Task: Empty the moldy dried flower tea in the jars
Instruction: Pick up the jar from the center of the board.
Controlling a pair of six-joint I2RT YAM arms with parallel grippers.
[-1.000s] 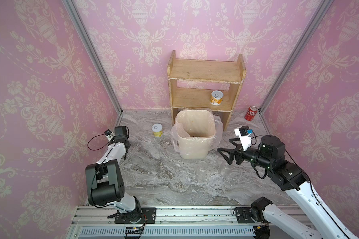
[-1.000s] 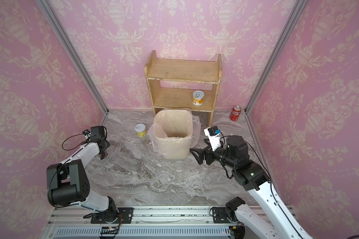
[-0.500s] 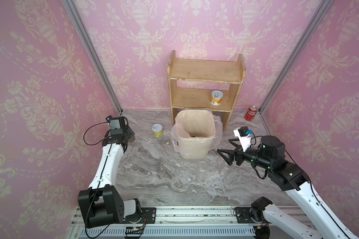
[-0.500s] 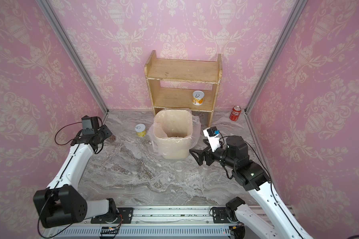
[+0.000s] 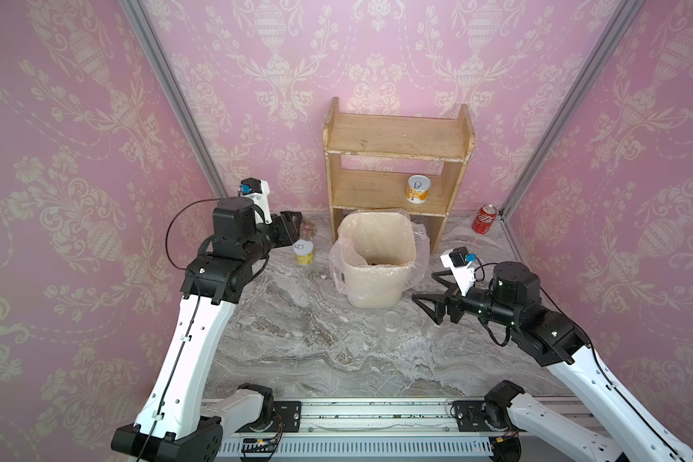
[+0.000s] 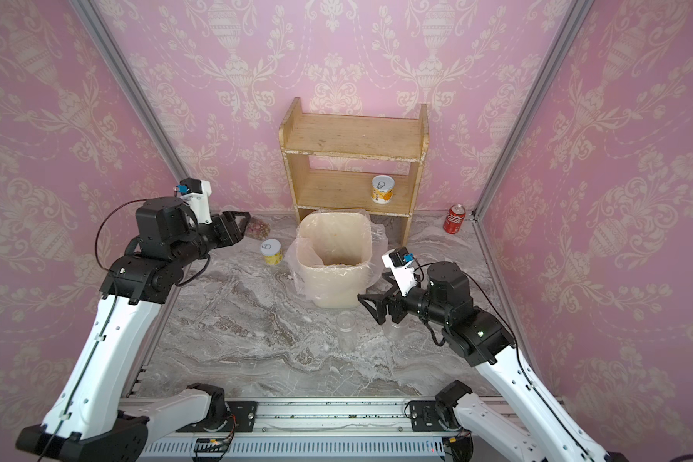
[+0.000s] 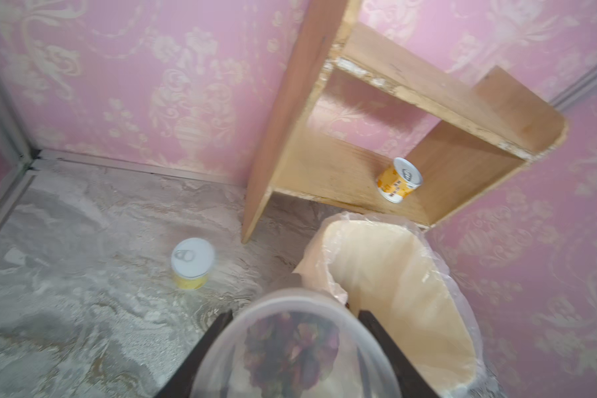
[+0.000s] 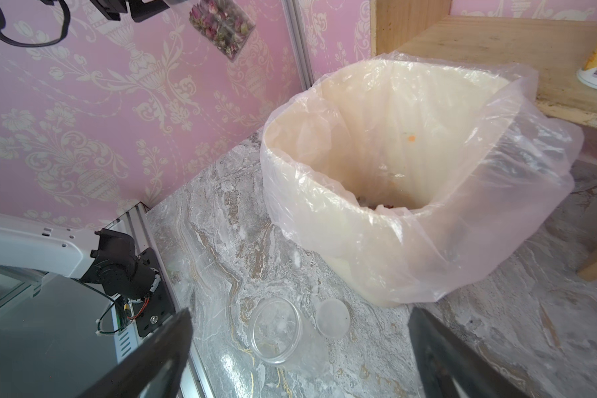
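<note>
– While the left tool (image 5: 297,227) holds a jar (image 5: 309,230) up in the air, is this the carrying step?

– I think yes. Its jaws stand narrow, pressed on the clear wall, and the moldy dried flower tea (image 7: 290,344) fills this jar. It hangs at the far left above the bench (image 5: 297,340), just beyond the yellow tin (image 5: 304,253) and left of the bin (image 5: 373,288). Whether a lid is on it, I cannot tell.

– And the right tool (image 5: 425,286)?

– Jaws fully apart, nothing in them. It hovers at the right of the bin, over an empty jar (image 5: 391,326) that stands on the bench with its lid (image 8: 332,317) just beside. Some tea lies in the bottom of the bin, so one jar seems done.

– What does the next move need?

– The held jar must go right until its mouth is over the bin's opening, then tip. If a lid is on, it must come off first. The bag (image 5: 419,240) sits loose, so the mouth should be well inside the rim.
</note>
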